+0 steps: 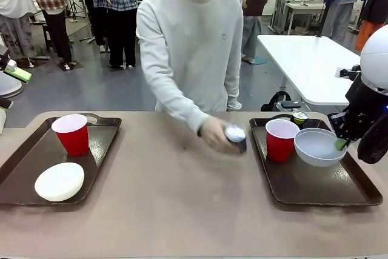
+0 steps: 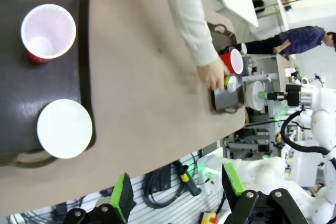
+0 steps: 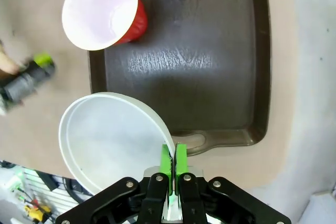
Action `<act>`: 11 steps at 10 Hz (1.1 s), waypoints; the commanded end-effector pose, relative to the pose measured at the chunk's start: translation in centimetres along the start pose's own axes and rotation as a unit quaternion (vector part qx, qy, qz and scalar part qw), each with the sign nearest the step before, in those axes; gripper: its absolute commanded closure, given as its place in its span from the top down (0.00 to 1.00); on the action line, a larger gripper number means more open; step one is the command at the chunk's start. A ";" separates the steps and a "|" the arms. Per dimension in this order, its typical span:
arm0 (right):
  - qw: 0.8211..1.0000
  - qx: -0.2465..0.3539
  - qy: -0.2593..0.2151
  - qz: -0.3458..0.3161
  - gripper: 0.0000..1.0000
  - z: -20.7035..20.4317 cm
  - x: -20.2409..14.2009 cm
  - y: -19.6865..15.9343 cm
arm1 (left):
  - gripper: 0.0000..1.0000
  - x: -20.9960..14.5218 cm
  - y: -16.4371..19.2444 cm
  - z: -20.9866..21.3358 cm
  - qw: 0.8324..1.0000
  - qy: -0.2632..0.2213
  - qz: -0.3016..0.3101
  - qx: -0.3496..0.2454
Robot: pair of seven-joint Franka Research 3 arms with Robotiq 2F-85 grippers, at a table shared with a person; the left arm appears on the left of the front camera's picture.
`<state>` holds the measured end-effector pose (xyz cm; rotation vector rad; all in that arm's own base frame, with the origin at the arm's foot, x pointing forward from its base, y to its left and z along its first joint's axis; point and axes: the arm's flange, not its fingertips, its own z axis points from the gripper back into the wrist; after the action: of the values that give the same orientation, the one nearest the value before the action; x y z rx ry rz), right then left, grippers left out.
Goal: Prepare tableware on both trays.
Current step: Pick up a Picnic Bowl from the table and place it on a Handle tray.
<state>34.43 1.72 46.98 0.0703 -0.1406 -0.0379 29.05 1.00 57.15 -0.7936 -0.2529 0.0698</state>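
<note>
Both dark brown glossy plastic trays (image 1: 42, 177) (image 1: 327, 186) hold a red plastic cup (image 1: 71, 133) (image 1: 281, 139); the left has its white round bowl (image 1: 59, 181), the right gripper (image 3: 173, 163) pinches the second bowl's (image 1: 318, 147) rim above the right tray, the left gripper (image 2: 178, 190) gapes empty, and a person's hand (image 1: 215, 133) holds one slim black can (image 1: 236, 137), unplaced.

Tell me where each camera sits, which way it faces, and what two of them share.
Front view: fixed between the arms, looking across the table at the person; the right hand pinches the white bowl's rim over the right tray.
Left wrist view: beside the left tray, looking slantwise across the table toward the right tray; its own open hand shows at the bottom.
Right wrist view: above the right tray, looking down; its shut hand grips the bowl.
Shared: all three show the person's hand moving a black can.
</note>
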 end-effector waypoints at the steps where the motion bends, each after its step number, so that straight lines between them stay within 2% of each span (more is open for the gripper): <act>1: 1.000 0.001 -0.007 0.011 0.04 0.6 -0.3 0.9 | 0.90 0.1 0.1 -0.2 1.000 -0.008 -0.003 -0.004; 4: 1.000 -0.002 -0.005 0.005 0.04 0.4 -0.1 0.4 | 0.90 0.1 0.1 -0.2 1.000 -0.008 -0.003 -0.004; 7: 0.999 -0.026 0.020 -0.012 0.04 -3.5 0.7 -1.1 | 0.90 0.1 0.1 -0.2 1.000 -0.008 -0.003 -0.004; 11: 0.997 -0.048 0.053 0.001 0.04 -8.1 1.8 -2.1 | 0.90 0.1 0.1 -0.2 1.000 -0.008 -0.003 -0.004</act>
<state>37.40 0.39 40.79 0.0054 -0.0338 -0.0464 29.05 1.00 57.16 -0.7936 -0.2531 0.0697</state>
